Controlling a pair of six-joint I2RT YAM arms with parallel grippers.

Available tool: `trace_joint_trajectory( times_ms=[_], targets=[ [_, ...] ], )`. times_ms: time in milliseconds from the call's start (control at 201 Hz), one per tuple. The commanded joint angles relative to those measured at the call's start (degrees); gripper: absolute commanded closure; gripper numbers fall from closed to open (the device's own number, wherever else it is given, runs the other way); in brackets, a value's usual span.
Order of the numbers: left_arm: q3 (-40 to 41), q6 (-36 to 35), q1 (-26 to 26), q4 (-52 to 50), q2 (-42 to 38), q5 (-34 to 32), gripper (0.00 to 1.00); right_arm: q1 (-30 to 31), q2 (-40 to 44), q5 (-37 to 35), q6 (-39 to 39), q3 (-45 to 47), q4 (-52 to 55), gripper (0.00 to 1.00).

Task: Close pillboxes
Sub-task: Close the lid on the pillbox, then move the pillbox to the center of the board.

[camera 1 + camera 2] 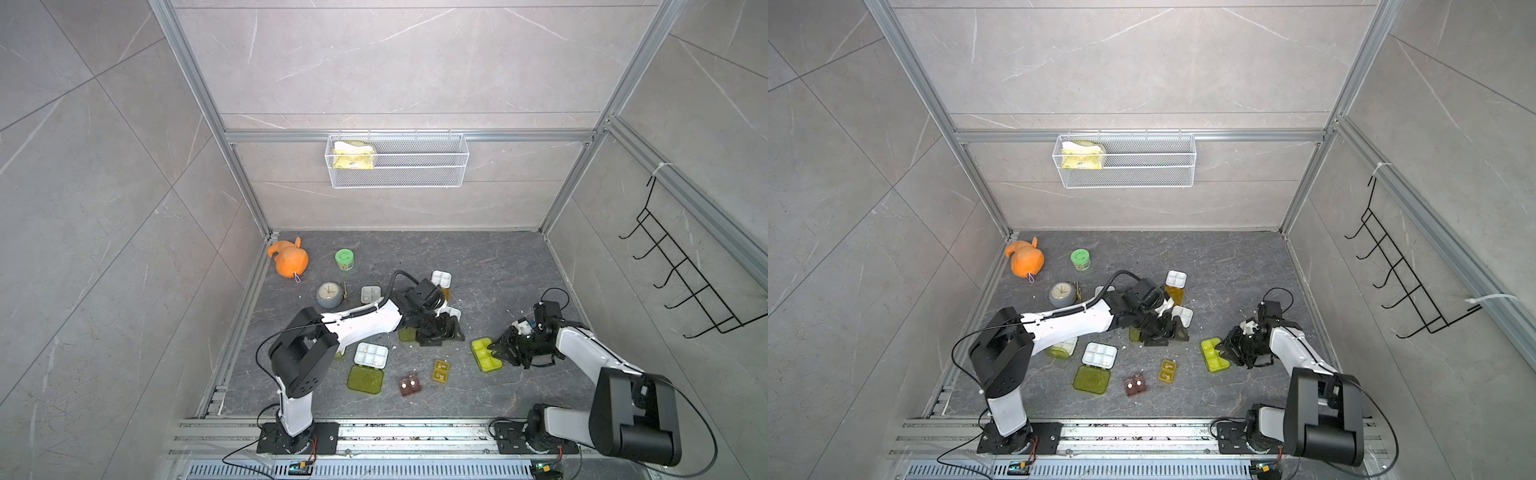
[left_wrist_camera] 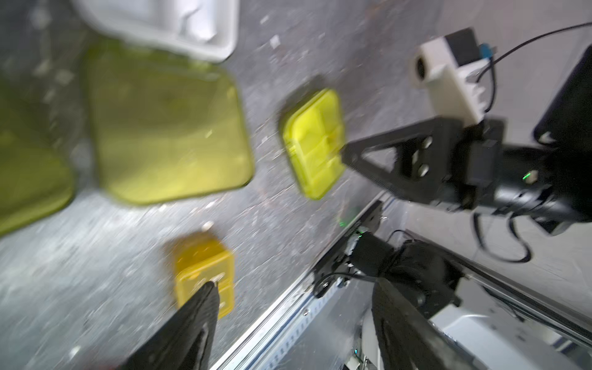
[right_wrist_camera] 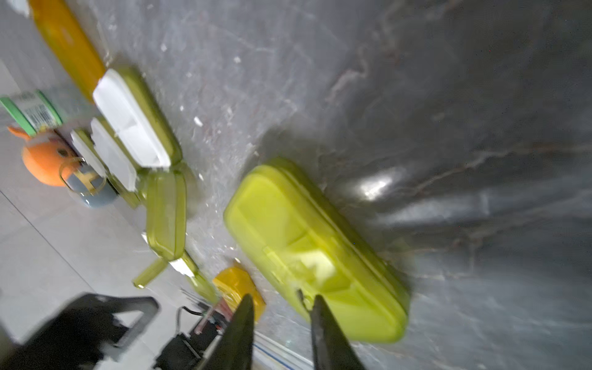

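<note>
Closed pillbox (image 1: 485, 354) flat, long axis near-to-far; right jaws part-open, empty; left jaws wide, empty.

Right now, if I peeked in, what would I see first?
Probably the orange toy in the far left corner, the brightest thing on the grey table. Next, the shut lime pillbox at the right, with the right gripper at its edge, jaws slightly apart. In the middle front lies an open pillbox, white tray showing, green lid flat.
</note>
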State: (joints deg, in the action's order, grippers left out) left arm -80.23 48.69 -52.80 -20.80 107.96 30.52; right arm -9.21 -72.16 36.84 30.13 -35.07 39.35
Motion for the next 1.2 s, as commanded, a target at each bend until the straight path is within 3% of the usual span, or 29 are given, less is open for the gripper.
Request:
trace_joint_trajectory(
  times_ms=[0,85,264,508,876,1195],
  targets=[
    [-9.6,-5.3,0.6,-1.9,5.3,4.7,0.23,0.4,6.4,-3.2,-0.4,-3.2,9.8,0.51],
    [-15.5,-5.4,1.2,-2.2,10.3,6.0,0.23,1.0,10.3,-3.9,0.5,-2.7,14.1,0.44],
    [-25.5,-4.9,1.9,-2.8,18.9,8.4,0.23,1.5,16.9,-6.2,5.2,-0.2,18.9,0.42],
    [-30.9,-3.1,1.8,-1.9,24.4,9.7,0.27,2.9,17.8,-3.8,11.9,6.7,13.5,0.42],
    [-26.2,-3.1,2.2,-1.1,21.2,8.9,0.27,5.1,4.4,-4.2,16.2,8.9,-3.4,0.42],
    [-10.8,-4.2,4.7,-0.7,8.3,5.6,0.27,5.1,-8.8,-9.4,14.5,-0.3,-8.6,0.42]
  ],
)
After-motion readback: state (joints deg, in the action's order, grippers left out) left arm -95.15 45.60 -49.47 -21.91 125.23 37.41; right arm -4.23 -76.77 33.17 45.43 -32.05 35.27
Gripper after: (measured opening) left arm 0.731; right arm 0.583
